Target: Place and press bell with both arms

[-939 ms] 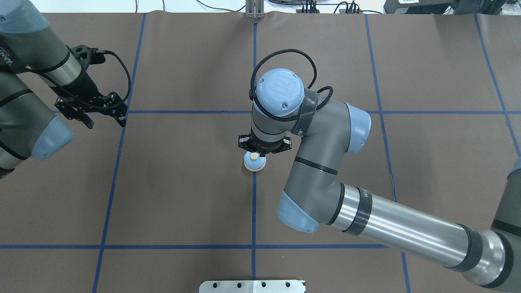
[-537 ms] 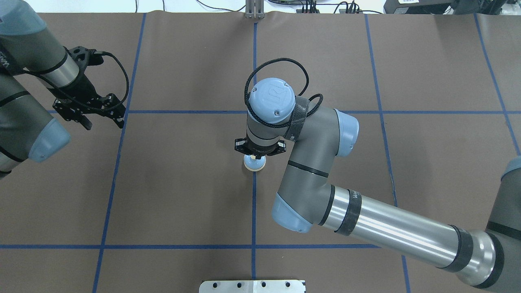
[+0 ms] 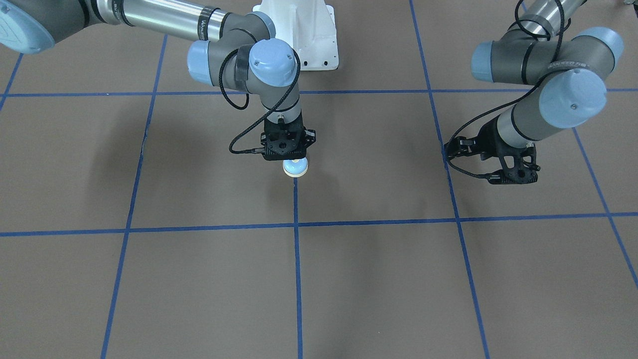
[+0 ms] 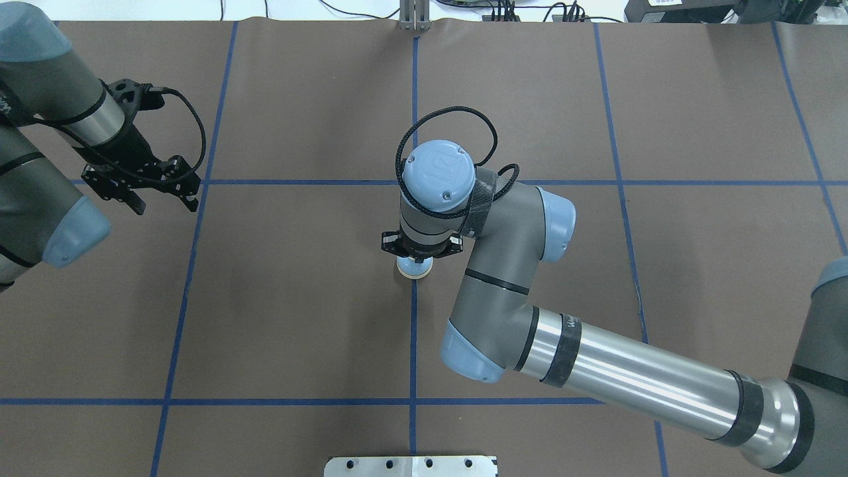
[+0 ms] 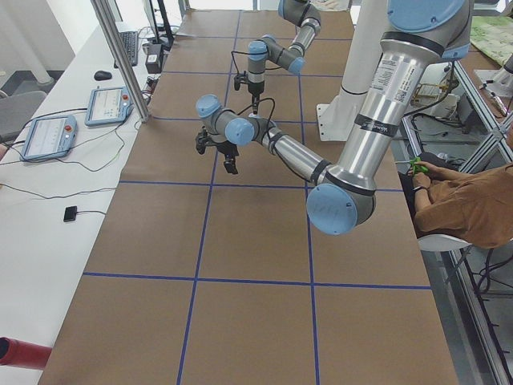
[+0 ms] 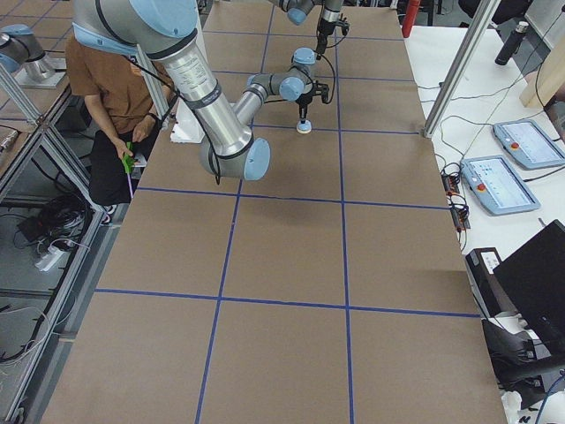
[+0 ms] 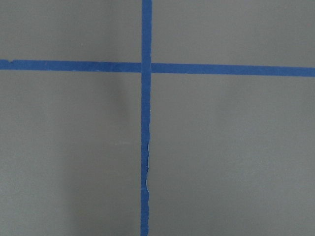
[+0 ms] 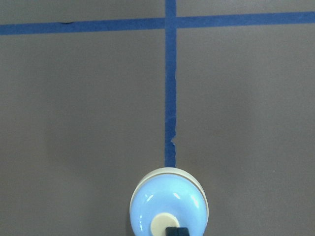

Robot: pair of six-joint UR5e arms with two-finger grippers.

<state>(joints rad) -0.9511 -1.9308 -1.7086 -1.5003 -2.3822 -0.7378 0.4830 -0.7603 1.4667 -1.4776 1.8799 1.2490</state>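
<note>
The light-blue bell point(image 4: 415, 268) stands on the centre blue tape line; it also shows in the front view point(image 3: 295, 168), the right-side view point(image 6: 304, 127) and the right wrist view point(image 8: 170, 206). My right gripper point(image 4: 417, 258) points straight down over it point(image 3: 294, 160). It looks shut, with a single black fingertip point(image 8: 177, 231) on the cream button. My left gripper point(image 4: 162, 199) is open and empty above the mat far to the left of the bell; it also shows in the front view point(image 3: 516, 174). The left wrist view shows only mat and tape.
Blue tape lines point(image 4: 298, 182) grid the brown mat. The white pedestal point(image 3: 304, 35) stands at the robot's side of the table. A metal plate point(image 4: 411, 466) lies at the near edge. An operator point(image 5: 473, 200) sits beside the table, and tablets point(image 6: 503, 181) lie on the side bench.
My right arm has moved lower over the bell. My left gripper has drifted slightly to the left.
</note>
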